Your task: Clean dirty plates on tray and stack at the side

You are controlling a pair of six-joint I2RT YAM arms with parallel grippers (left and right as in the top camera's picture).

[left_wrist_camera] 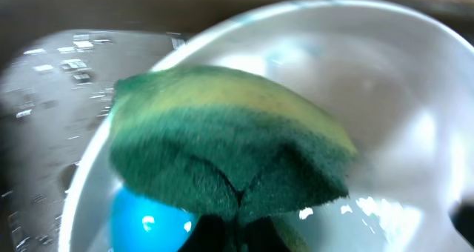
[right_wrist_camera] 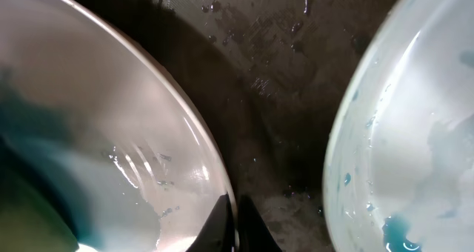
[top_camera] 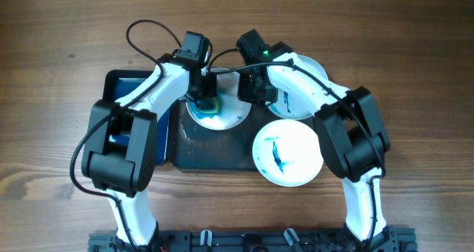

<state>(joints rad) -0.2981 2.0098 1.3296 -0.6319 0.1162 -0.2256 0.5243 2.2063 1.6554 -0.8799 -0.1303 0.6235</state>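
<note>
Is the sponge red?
No, the sponge is green and yellow, resting on a white plate.

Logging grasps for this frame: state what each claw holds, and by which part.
Left claw pinches the sponge at its near edge; right claw grips the plate under the sponge by its rim.

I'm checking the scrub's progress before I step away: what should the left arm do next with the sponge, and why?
Probably wipe the sponge across the blue smear beside it. The left gripper presses the sponge on the plate, that smear is not yet cleaned, and the right gripper seems to pinch the rim.
</note>
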